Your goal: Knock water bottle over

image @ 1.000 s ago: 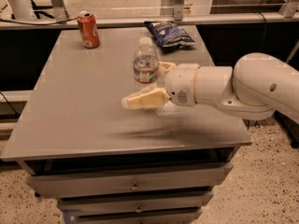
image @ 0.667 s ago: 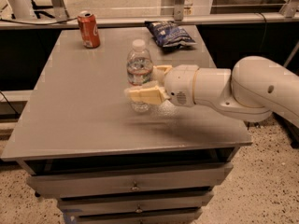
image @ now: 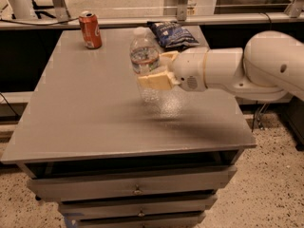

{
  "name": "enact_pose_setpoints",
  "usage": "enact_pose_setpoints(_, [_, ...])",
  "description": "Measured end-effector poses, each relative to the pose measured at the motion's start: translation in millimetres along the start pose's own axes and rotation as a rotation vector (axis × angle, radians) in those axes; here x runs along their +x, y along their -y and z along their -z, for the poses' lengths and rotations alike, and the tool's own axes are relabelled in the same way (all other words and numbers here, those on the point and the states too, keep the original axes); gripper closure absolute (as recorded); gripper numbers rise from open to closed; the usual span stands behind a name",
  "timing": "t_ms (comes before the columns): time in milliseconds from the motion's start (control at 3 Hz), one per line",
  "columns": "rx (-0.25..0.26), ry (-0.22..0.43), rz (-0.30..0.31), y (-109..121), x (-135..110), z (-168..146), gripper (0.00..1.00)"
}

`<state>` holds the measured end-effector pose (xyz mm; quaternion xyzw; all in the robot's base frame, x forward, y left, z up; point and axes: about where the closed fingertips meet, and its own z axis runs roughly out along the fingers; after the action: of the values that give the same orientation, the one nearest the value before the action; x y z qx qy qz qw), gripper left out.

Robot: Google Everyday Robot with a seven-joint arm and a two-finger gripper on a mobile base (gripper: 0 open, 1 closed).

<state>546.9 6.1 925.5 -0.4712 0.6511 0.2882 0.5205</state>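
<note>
A grey table [image: 85, 122] fills the middle of the frame. An orange-red soda can [image: 90, 30] stands upright near its far left corner, in the upper left of the frame. A dark blue snack bag [image: 173, 33] lies flat at the far edge, upper centre, well apart from the can and just behind the gripper [image: 153, 70], which hangs over the middle of the tabletop. Under the top, along the lower part of the frame, sit stacked grey drawers [image: 137, 190] with small knobs. A speckled floor [image: 278, 184] shows at lower right.
</note>
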Motion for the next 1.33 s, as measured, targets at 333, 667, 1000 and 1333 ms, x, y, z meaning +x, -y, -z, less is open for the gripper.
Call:
enact_pose_setpoints(333, [-0.050,-0.118,0.113,14,-24,9,1.00])
enact_pose_setpoints(667, [-0.162,-0.325,0.262,-1,-23,5,1.00])
enact_pose_setpoints(1000, [-0.262,-0.519,0.428,-38,-6,-9,1.00])
enact_pose_setpoints(1333, [-0.325,-0.702,0.568,-68,28,-19,1.00])
